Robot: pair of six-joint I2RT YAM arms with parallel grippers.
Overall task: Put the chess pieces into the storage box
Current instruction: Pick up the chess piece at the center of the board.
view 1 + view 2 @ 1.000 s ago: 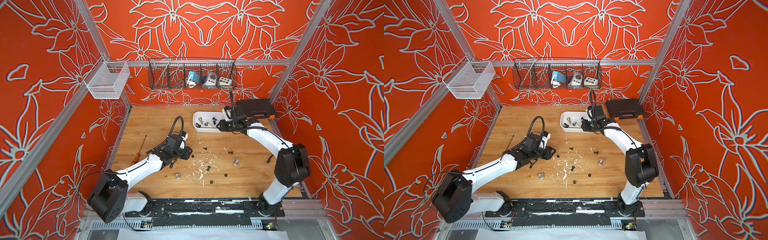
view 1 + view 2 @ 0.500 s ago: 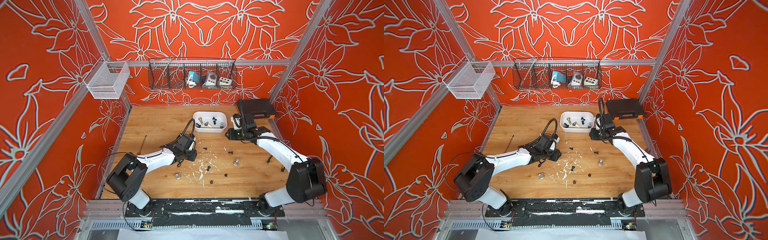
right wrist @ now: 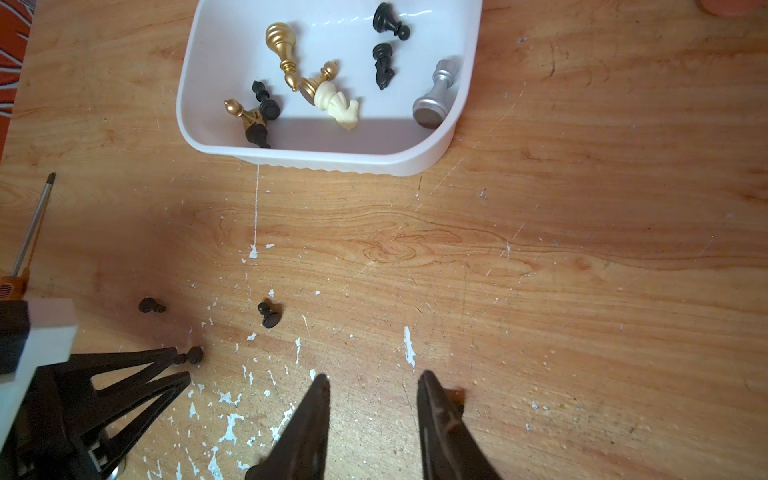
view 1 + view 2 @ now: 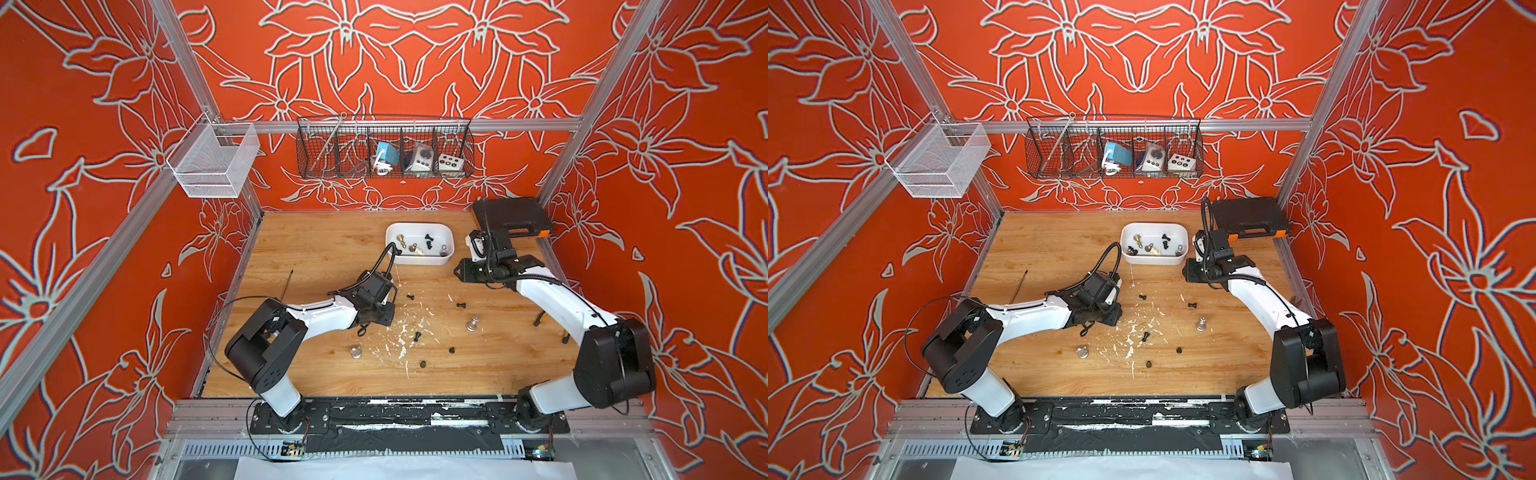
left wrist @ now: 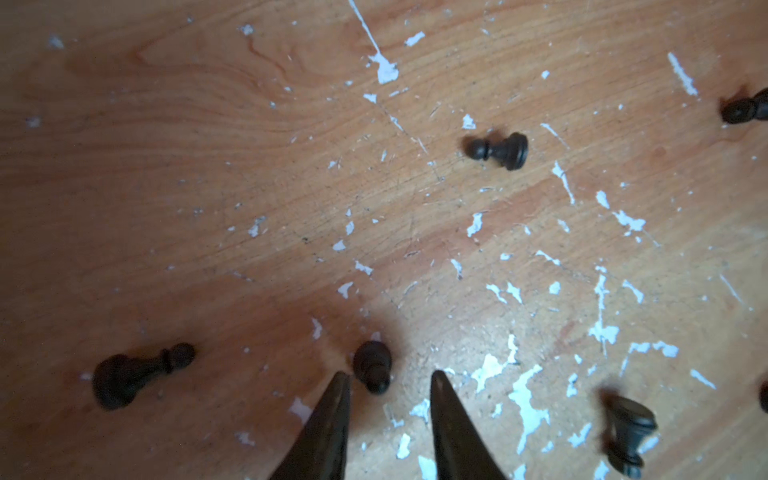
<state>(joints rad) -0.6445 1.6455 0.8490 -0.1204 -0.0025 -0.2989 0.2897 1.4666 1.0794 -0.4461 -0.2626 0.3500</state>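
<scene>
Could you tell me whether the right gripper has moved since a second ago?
Yes. The right gripper was over the right end of the storage box; it has drawn back toward the robot and now hangs outside the box.

clear: bare wood [image 3: 540, 249] between storage box [image 3: 316, 163] and right claw [image 3: 372, 378] | obstacle: loose pawns [image 5: 498, 149] beside left claw [image 5: 390, 375]

Chess pieces [image 5: 498, 150] lie scattered (some inside storage box [image 3: 332, 160]).

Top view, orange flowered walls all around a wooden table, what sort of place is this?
Probably a robot test booth, not a home: printed floral panels in an aluminium frame, left arm and right arm bolted to a base rail, a wire basket hung behind.
</scene>
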